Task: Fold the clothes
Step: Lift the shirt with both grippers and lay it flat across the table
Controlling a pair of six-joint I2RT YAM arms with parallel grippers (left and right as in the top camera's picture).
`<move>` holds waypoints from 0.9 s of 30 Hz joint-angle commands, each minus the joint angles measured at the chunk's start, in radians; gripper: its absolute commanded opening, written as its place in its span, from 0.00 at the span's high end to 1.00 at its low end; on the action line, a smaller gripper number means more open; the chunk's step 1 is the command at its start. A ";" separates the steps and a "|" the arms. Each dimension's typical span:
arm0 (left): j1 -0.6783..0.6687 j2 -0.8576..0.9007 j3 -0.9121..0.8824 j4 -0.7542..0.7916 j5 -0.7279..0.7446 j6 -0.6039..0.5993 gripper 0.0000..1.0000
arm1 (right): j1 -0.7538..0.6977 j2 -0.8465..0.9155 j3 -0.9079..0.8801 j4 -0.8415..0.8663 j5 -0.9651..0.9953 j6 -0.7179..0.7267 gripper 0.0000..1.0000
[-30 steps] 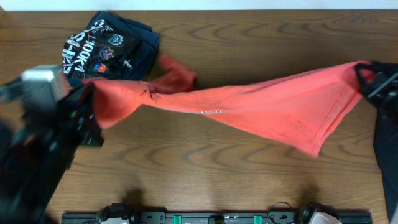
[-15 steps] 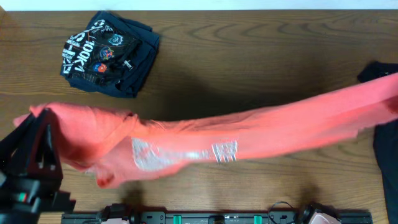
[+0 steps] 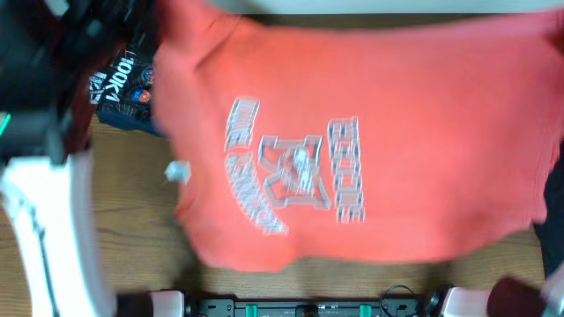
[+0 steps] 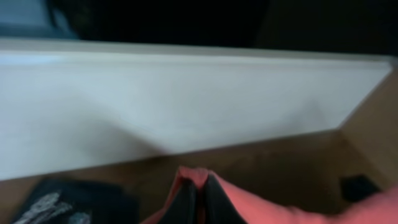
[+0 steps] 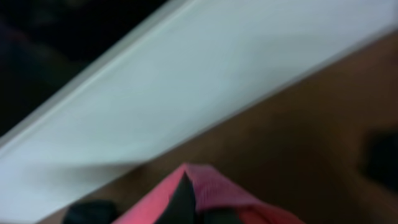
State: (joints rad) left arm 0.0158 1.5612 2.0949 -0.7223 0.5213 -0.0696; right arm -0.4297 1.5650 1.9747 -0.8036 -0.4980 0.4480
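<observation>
- The coral-red T-shirt (image 3: 397, 132) is off the table (image 3: 132, 242), spread wide in the air between the 2 arms. It fills most of the overhead view, with its white-and-navy lettering (image 3: 295, 167) facing up at the camera.
- The left gripper (image 4: 198, 200) has its fingers pressed together on a fold of coral cloth, as its wrist view shows. The right gripper (image 5: 186, 199) is pinching a fold of the same shirt in the same way.
- The relation that matters is that the held edge runs left to right along the far side of the table, with 1 claw at each end. The rest of the cloth falls from that edge toward the near side.
- The lettering lies sideways to the overhead camera, so the shirt's neck-to-hem axis seems to run from 1 gripper to the other rather than away from them.
- Neither arm is nearer, since each already holds its own end. The overhead view leaves out both claws, so their exact spots on the edge cannot be told.
- The navy shirt (image 3: 119, 92) lies on the table under the lifted shirt's left corner, beside the left arm (image 3: 44, 211). A black garment (image 3: 555, 251) shows at the right edge.
- My judgement is that the shirt stays held up next. To lay it flat, both claws would need to lower together, with the span kept taut. They should also draw toward the near side, so the cloth lands on bare wood and not on the navy shirt.
</observation>
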 commanded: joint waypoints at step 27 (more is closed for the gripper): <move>-0.114 0.261 0.189 -0.933 -0.090 0.208 0.94 | -0.084 0.103 -0.230 -0.453 0.180 -0.353 0.99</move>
State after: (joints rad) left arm -0.0853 1.8004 2.3268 -1.6089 0.5167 0.0967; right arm -0.5407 1.6337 1.8431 -1.2465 -0.4797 0.1589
